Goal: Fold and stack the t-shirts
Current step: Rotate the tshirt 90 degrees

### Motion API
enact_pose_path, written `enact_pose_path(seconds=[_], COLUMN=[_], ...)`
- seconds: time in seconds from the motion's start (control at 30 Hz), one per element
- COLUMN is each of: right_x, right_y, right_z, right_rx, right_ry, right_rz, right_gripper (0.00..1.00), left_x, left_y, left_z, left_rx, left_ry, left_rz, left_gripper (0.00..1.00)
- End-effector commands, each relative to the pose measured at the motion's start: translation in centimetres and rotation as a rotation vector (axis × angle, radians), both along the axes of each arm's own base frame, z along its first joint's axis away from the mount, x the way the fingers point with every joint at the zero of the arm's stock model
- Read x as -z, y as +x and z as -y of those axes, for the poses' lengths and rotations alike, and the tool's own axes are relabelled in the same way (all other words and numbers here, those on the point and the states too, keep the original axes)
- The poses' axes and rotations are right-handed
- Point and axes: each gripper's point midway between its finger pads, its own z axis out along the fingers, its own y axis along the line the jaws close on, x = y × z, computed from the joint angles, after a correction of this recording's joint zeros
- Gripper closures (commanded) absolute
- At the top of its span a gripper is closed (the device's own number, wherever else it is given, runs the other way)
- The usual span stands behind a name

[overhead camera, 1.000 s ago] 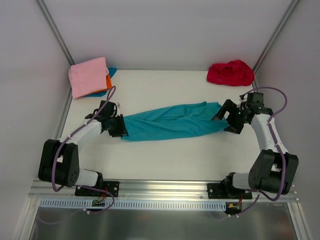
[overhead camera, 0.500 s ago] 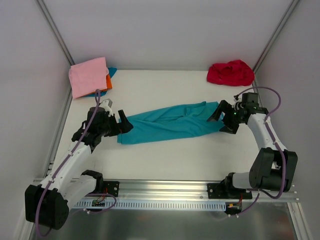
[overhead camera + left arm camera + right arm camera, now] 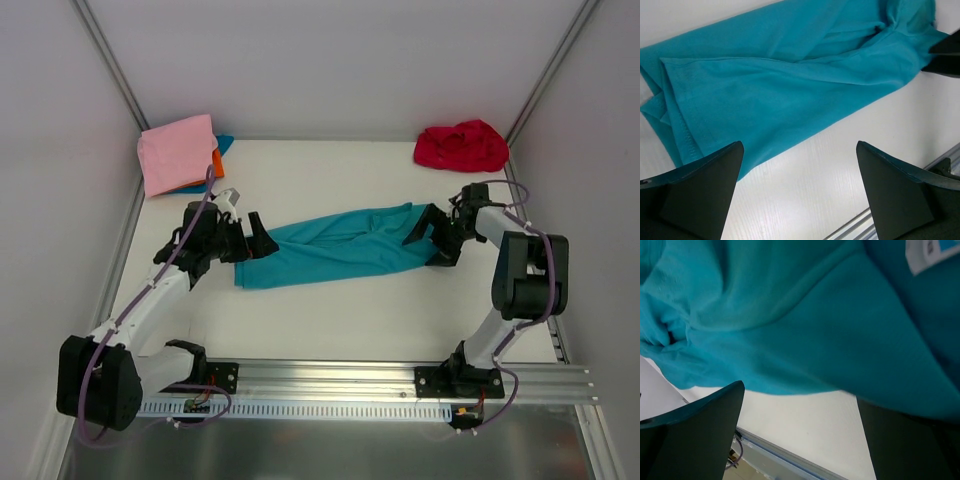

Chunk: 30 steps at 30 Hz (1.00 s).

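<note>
Teal t-shirt (image 3: 335,250) runs lengthwise from my left gripper (image 3: 256,240) to right gripper (image 3: 428,240), both gaping empty; right jaws look closer over it.

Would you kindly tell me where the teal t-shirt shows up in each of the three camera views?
Top external: the teal t-shirt lies mid-table, stretched left to right.
Left wrist: the teal t-shirt covers the upper left of the picture.
Right wrist: the teal t-shirt fills the upper frame, its white neck label at top right.
Shared landmark: the white table, bare along the shirt's edge in every view.
</note>
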Motion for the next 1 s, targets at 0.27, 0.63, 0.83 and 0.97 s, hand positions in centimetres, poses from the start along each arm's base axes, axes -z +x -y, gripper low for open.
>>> enact_pose_path(seconds=[0.27,0.63,0.83,0.97], right_x=[1.1,0.0,-4.2,-8.7], right_y=[9.6,20.3,26.3,28.7], right_z=[-0.1,-8.5,-16.5,-18.0], right_rx=[0.047,-0.097,-0.162,-0.144], right_ry=[0.014,0.246,0.473,0.549], right_rz=[0.048,0.16,0.317,0.472], right_gripper=[0.0,0.01,0.0,0.0], left_x=[-9.2,-10.6,-11.3,-11.5], left_y=[-3.6,-7.9,-9.4,-9.9], left_z=[2.6,2.7,3.2,3.3], left_rx=[0.123,0.144,0.195,0.222], left_ry=[-0.184,-0.288,-0.324,-0.319], left_rz=[0.189,0.192,0.199,0.216], left_gripper=[0.01,0.01,0.01,0.01])
